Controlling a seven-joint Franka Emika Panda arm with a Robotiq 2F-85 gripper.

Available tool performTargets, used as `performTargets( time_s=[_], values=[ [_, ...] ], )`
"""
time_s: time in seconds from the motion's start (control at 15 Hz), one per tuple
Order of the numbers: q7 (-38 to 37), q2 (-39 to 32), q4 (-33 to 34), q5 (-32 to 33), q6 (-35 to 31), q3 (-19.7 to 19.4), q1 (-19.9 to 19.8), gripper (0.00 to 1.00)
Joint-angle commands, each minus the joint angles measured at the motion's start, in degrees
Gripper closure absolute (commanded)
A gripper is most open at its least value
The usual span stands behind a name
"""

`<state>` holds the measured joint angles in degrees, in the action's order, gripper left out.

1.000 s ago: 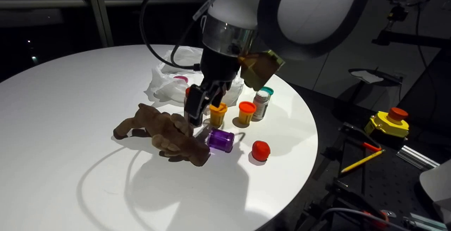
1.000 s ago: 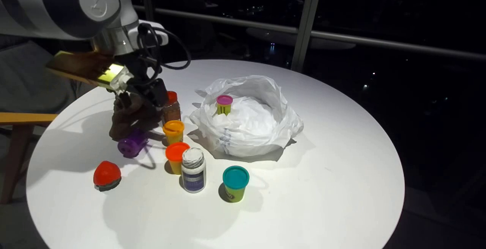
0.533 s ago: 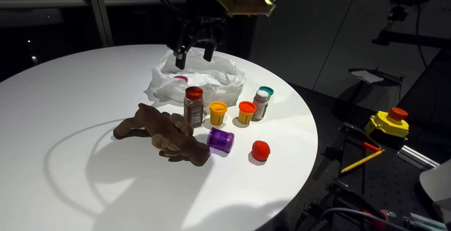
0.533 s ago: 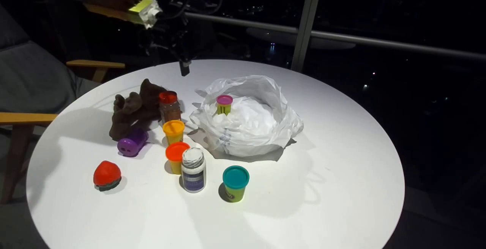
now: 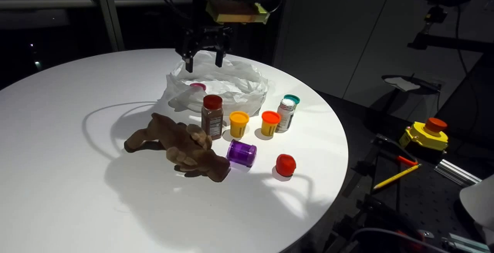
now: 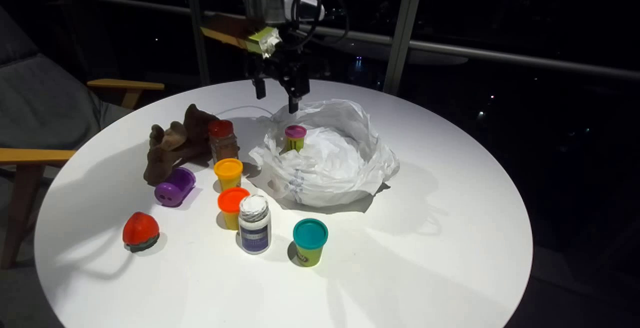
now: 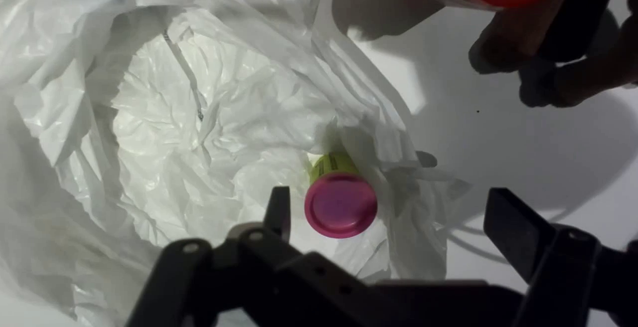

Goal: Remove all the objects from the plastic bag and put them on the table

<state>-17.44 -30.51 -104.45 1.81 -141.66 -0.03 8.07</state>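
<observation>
A thin whitish plastic bag (image 6: 325, 188) stands with its mouth spread wide on the round white table (image 6: 425, 273). Inside, by its wall, is a green jar with a pink lid (image 7: 341, 206). Above the bag hangs my gripper (image 7: 389, 195), open and holding nothing; in the wrist view the pink lid lies between the fingers, nearer the left one, without visible contact. Outside on the table are a brown plush (image 5: 177, 141), a red-capped bottle (image 5: 212, 118), a purple jar (image 5: 241, 154), a yellow jar (image 5: 238, 125), an orange-lidded jar (image 5: 269, 125), a teal-lidded jar (image 6: 310, 243) and a red object (image 5: 285, 165).
A white bottle (image 6: 255, 233) stands between the orange-lidded and teal-lidded jars. The red-capped bottle is close to the bag's side. A chair (image 6: 45, 118) is beyond the table edge. A yellow-and-red device (image 5: 426, 135) sits off the table.
The arm has risen away from the plush and red-capped bottle and swung over to the bag's near side, above the pink-lidded jar. The objects and bag stay where they were.
</observation>
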Motion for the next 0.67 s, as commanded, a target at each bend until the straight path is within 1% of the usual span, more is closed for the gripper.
performTargets(
  time_s=[0.0,0.33,0.47,0.6],
  values=[
    [-5.3,-7.3,8.9,-3.7,0.9,-1.0,-0.1,0.00],
    [-13.8,-10.9,11.8,-6.9,-7.4,-3.4,1.1,0.00],
    [-18.1,-11.4,11.7,-6.5,-9.6,-5.6,2.7,0.00],
    [-22.9,-11.6,11.0,-4.8,-10.7,-8.6,5.0,0.00]
  ],
)
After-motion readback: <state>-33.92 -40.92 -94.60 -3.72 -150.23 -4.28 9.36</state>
